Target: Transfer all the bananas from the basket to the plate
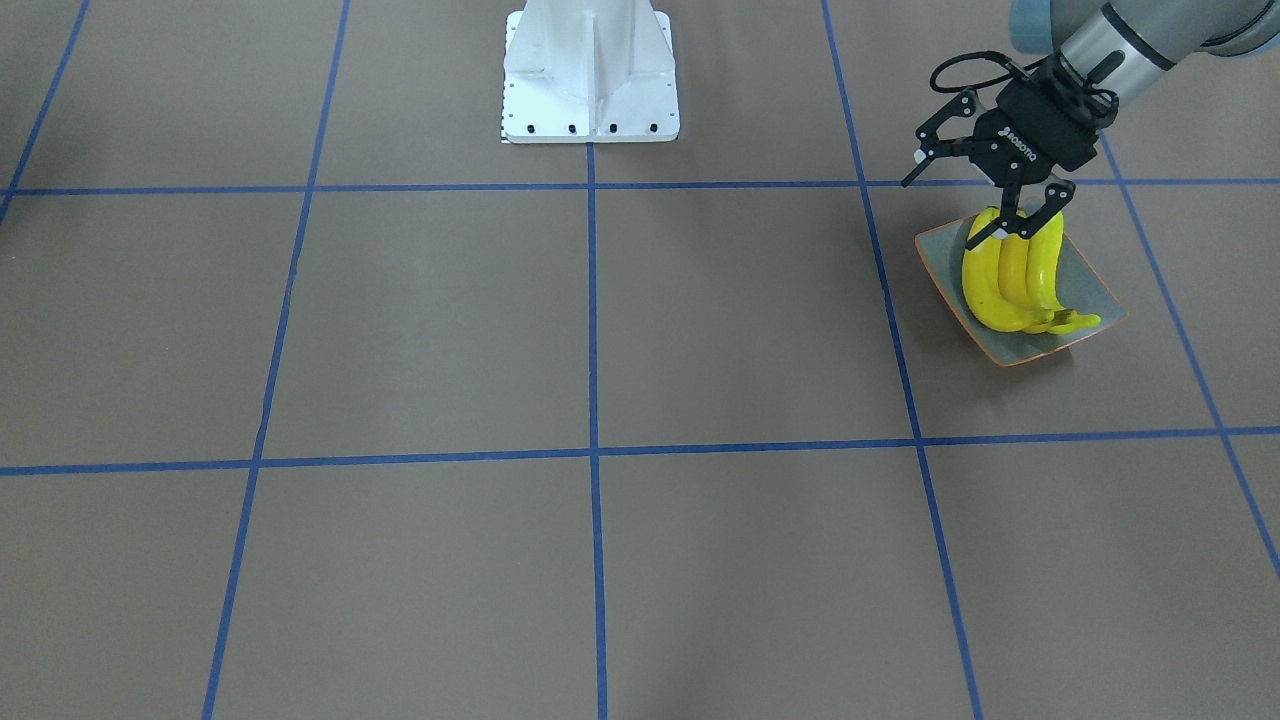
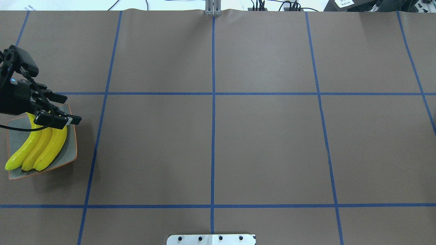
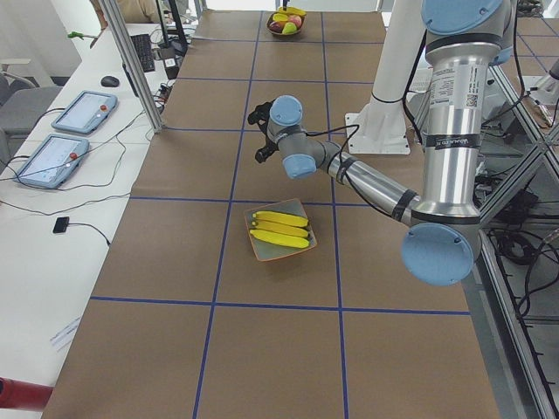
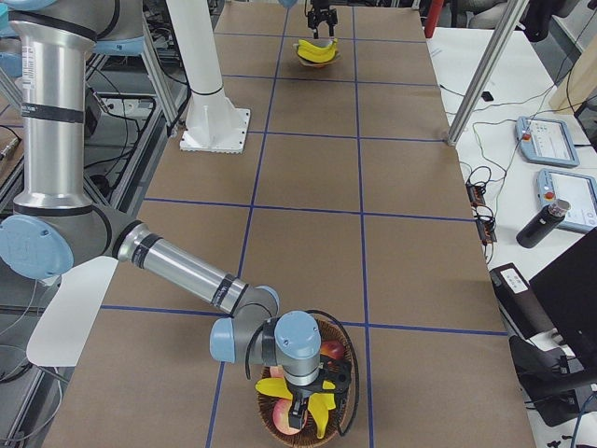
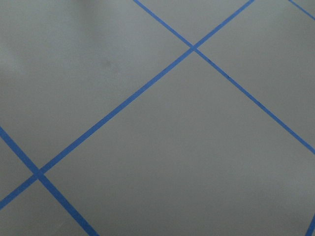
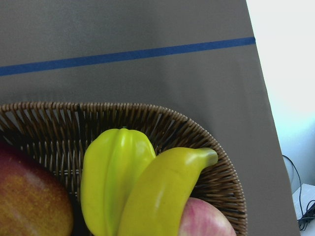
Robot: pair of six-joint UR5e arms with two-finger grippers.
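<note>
Work left: one bright yellow curved banana [image 6: 162, 191], long axis slanting toward the rim, in the brown wicker basket [image 6: 197, 132] just below the right hand [image 4: 308, 397], which is spread wide. On the squarish grey-green plate [image 2: 69, 149], side by side, lie three bananas [image 2: 41, 146] under the wide-spread left hand [image 2: 69, 109].

left arm [image 3: 376, 185] is stretched way out, forearm sloping down, and the left hand [image 1: 942, 212] tilts downward with its fingers [image 2: 51, 120] spread wide apart. right arm [image 4: 182, 268] runs out low, wrist bent so the right hand [image 4: 310, 399] points straight down, fingers spread wide apart
</note>
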